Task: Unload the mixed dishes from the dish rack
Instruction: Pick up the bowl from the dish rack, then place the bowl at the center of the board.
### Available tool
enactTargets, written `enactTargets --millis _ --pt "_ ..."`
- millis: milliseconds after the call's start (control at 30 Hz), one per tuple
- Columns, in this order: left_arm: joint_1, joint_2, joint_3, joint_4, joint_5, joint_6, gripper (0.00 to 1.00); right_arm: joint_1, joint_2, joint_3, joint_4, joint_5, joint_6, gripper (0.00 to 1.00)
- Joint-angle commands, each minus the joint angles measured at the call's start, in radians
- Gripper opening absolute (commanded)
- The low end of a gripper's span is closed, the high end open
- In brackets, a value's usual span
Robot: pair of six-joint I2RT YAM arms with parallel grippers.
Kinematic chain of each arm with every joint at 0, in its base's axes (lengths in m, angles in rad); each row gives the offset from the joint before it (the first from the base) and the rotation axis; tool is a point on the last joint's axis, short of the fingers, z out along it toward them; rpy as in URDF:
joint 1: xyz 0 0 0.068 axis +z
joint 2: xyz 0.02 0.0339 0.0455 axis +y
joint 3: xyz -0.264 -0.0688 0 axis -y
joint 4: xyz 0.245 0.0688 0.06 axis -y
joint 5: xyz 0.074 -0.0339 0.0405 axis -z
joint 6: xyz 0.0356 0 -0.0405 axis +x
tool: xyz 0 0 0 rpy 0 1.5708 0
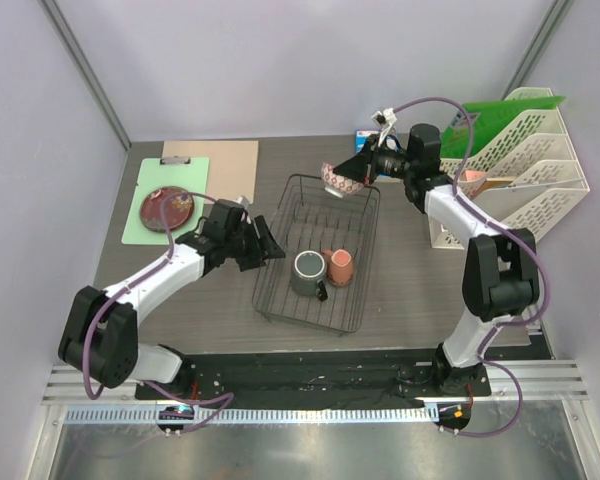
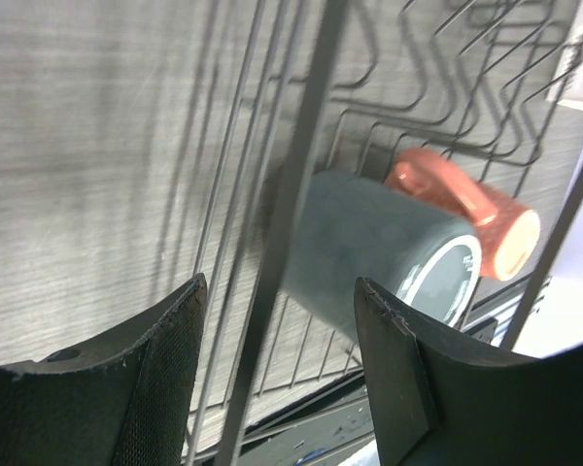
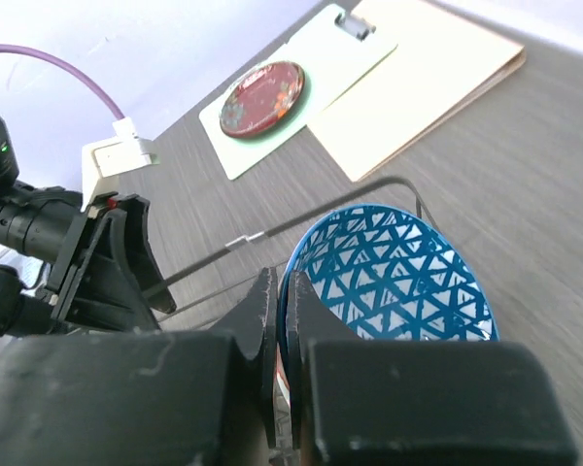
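Fingers (image 2: 165, 379) of the left gripper (image 2: 280, 283) stand apart at the side wire of the dish rack (image 1: 310, 215), with the grey-green mug (image 2: 369, 243) sitting mouth-down inside it just ahead and a touch right of them, nearer this arm than the right gripper (image 3: 284, 291), itself clamped on the bowl (image 3: 389, 277).

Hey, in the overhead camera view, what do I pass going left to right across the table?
dark red plate → left arm's fingers → grey-green mug → salmon-pink cup → white file tray. The held bowl lines up with the cup, so it is left out.
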Motion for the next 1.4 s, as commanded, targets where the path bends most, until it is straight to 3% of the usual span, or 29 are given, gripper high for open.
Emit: enactTargets --millis 0,200,367,533,633,733,1000,1133,1233,1367 --pt "-0.001 -0.007 0.07 0.001 -0.029 0.01 0.62 0.044 -0.187 -0.059 0.089 0.088 -0.059 0.01" --pt "-0.001 -0.019 0.123 -0.035 -0.059 0.031 0.62 0.194 -0.32 -0.096 -0.122 0.31 -0.317 0.01" --pt "-0.001 -0.047 0.191 -0.125 -0.137 0.074 0.63 0.323 -0.445 -0.213 -0.164 0.498 -0.43 0.01" --pt "0.001 -0.105 0.28 -0.262 -0.389 0.116 0.72 0.485 -0.567 -0.313 -0.207 0.752 -0.53 0.01" --pt "0.001 -0.145 0.289 -0.27 -0.433 0.157 0.76 0.624 -0.618 -0.362 -0.241 0.938 -0.615 0.01" --pt "0.002 -0.162 0.308 -0.265 -0.403 0.221 0.78 0.749 -0.646 -0.395 -0.259 1.12 -0.674 0.01" --pt "0.002 -0.156 0.325 -0.25 -0.228 0.311 0.78 0.93 -0.709 -0.477 -0.288 1.377 -0.771 0.01" --pt "0.002 -0.159 0.292 -0.196 -0.134 0.324 0.77 1.019 -0.724 -0.515 -0.238 1.498 -0.909 0.01" --pt "0.002 -0.162 0.28 -0.168 -0.056 0.34 0.77 1.075 -0.771 -0.555 -0.206 1.488 -0.954 0.01" --pt "0.002 -0.171 0.271 -0.144 0.036 0.358 0.76 1.075 -0.848 -0.567 -0.201 1.368 -0.888 0.01"
